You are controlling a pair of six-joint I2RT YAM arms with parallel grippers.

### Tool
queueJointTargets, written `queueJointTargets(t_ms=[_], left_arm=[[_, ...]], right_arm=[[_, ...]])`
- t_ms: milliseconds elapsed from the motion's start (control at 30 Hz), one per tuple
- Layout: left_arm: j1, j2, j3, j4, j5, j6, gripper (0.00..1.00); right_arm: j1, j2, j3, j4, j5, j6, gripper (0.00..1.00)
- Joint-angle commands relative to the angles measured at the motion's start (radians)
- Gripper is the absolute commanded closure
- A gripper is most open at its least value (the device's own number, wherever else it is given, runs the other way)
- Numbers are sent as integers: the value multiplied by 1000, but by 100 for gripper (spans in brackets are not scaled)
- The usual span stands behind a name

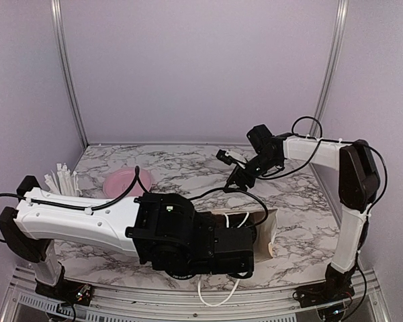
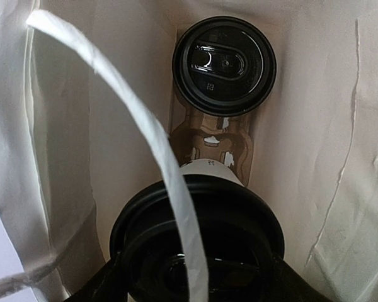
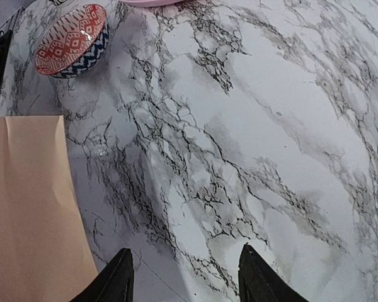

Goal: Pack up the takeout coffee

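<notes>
In the left wrist view I look down into a paper bag (image 2: 63, 157). One takeout coffee (image 2: 223, 66), a white cup with a black lid, stands in the far pocket of a brown pulp tray (image 2: 211, 141) at the bag's bottom. A second takeout coffee (image 2: 233, 207) hangs nearer, over the tray's near pocket. My left gripper (image 2: 198, 267) is shut on it, with a finger pressed to each side of its lid. A white paper handle (image 2: 145, 126) crosses in front of it. Over the marble table, my right gripper (image 3: 186, 277) is open and holds nothing.
The bag (image 1: 267, 229) stands at the front centre with my left arm (image 1: 87, 218) reaching into it. A pink plate (image 1: 127, 181) and white straws (image 1: 64, 178) sit at the back left. A red-and-blue patterned bowl (image 3: 71, 39) lies beyond the bag's brown side (image 3: 31, 207).
</notes>
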Motion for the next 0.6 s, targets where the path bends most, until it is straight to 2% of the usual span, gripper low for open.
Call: queueJointTargets(t_ms=[0, 233, 567], left_arm=[[-6, -30, -32, 58, -24, 34, 48], [-5, -71, -138, 195, 9, 112, 48], [1, -75, -206, 277, -27, 171, 48]], right_arm=[[9, -16, -30, 40, -28, 24, 45], [25, -12, -86, 59, -13, 38, 45], [35, 53, -93, 58, -32, 25, 44]])
